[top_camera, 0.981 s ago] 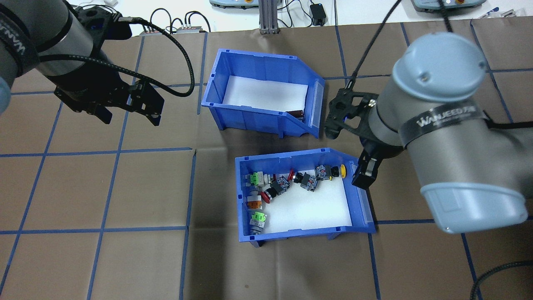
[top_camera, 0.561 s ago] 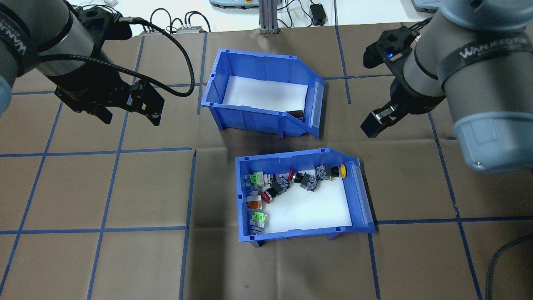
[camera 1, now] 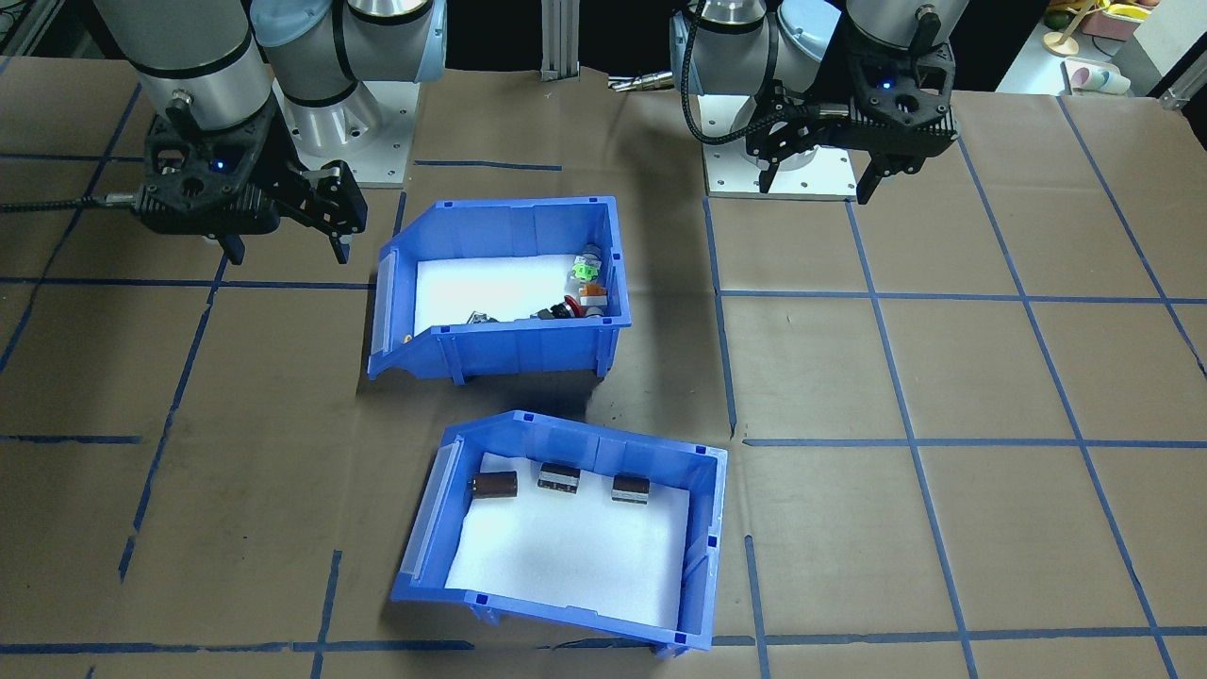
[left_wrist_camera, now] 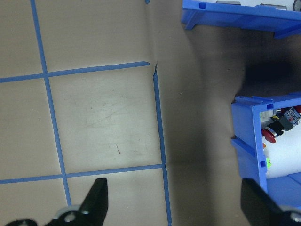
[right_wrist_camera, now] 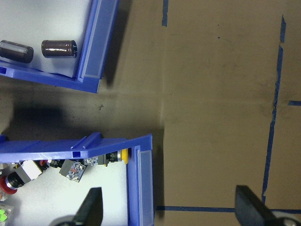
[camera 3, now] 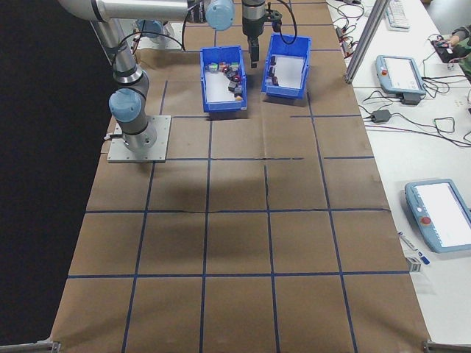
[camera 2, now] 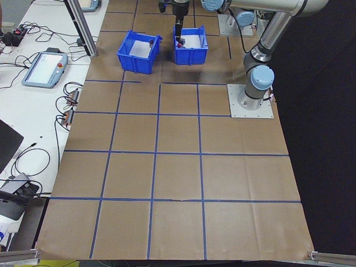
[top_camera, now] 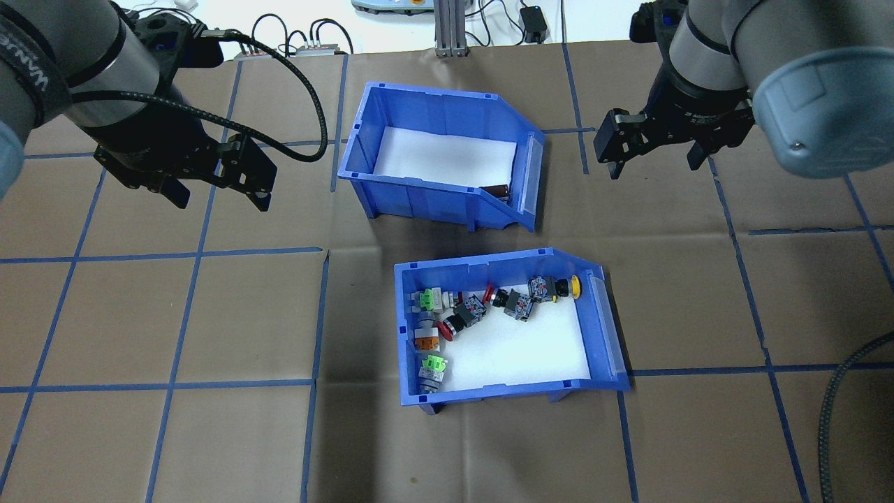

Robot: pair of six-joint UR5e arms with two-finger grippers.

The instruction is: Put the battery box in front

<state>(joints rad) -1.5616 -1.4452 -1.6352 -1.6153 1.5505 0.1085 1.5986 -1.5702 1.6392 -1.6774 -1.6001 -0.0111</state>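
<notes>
Overhead, showing the battery box [top_camera: 419, 199] flat on the brown-papered table [top_camera: 209, 321], at about 12 o'clock of the switch bin [top_camera: 489, 392] and apart from it by a strip of bare paper. Turned slightly askew, with its sloped front toward 3 o'clock, as with the switch bin's. Holding three dark batteries [camera 1: 494, 485] in a loose row on white foam along one long wall, as seen from the front-facing camera.

Also showing red, green, orange and yellow push-button switches [top_camera: 457, 318] scattered over the switch bin's own foam floor, mostly toward its 9 and 12 o'clock sides.

Flanking the battery box: the left gripper [top_camera: 220, 199] at 9 o'clock, the right gripper [top_camera: 654, 168] at 3 o'clock, each well clear of the blue walls and raised above the paper. Both with jaws spread wide and gripping nothing; confirmed by the two wrist cameras, with only taped paper and bin corners between the black fingers [left_wrist_camera: 96, 200].

Marked across the table with a grid of blue tape [top_camera: 174, 384]. Beyond the table at 12 o'clock, a white bench with cables [top_camera: 307, 42].
</notes>
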